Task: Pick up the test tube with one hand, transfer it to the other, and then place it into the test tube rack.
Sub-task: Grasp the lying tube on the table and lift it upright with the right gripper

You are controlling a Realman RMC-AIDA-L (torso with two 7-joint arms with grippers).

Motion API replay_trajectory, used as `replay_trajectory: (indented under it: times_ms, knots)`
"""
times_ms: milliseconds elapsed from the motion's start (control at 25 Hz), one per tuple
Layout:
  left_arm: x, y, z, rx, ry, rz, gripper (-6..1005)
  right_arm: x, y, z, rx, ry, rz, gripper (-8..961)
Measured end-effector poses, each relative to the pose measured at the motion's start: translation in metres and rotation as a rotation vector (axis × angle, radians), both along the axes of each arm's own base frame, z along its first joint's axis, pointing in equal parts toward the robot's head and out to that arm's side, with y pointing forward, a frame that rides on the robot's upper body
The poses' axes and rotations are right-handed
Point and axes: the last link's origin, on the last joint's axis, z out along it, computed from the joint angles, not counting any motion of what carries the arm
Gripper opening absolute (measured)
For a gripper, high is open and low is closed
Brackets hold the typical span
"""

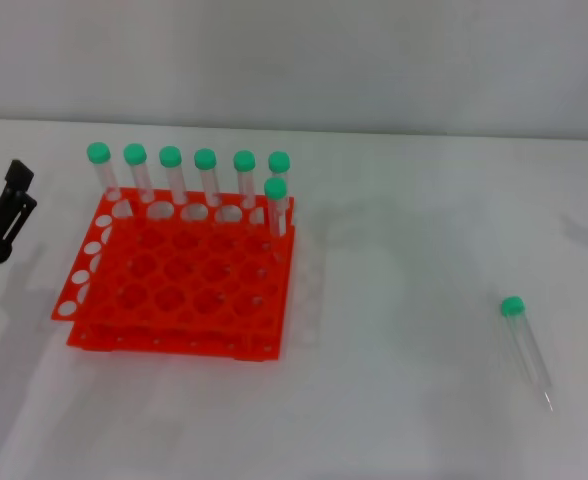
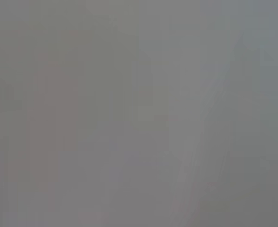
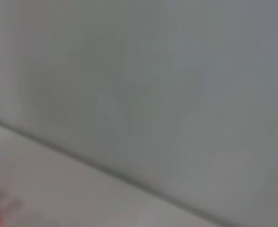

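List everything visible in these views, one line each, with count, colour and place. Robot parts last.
test tube: one, clear with green cap, lying alone on the table's right side, cap toward the far side.
racked tubes: seven, clear with green caps, upright; six along the rack's far row, one just in front at the right end.
test tube rack: one, orange-red, left of centre.
table: one, white, under everything.
wall: grey-white, behind the table.
left end effector: one, black, at the left edge beside the rack, holding nothing.
right end effector: not in view.

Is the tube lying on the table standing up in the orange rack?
No, the test tube lies flat on the table, well apart from the test tube rack.
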Motion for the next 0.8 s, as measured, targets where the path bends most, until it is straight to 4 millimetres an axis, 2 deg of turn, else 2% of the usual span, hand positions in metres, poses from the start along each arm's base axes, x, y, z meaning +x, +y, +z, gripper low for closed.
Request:
replay_trajectory:
  times_ms: [200,360,560,800]
  knots:
    - [0.006,0.009,0.005,0.011,0.02,-0.031,892,-0.006,0.011,-0.021,-0.099,-0.163,-0.176,855]
    - [0.011,0.021,0.004,0.005,0.049,-0.034,892,-0.005,0.014,-0.05,-0.197,-0.242,-0.27,854]
    - [0.013,0.028,0.0,-0.019,0.083,-0.025,892,0.001,0.015,-0.078,-0.302,-0.259,-0.337,854]
    - [0.017,0.037,-0.006,-0.051,0.141,-0.029,892,0.005,0.013,-0.095,-0.345,-0.256,-0.374,849]
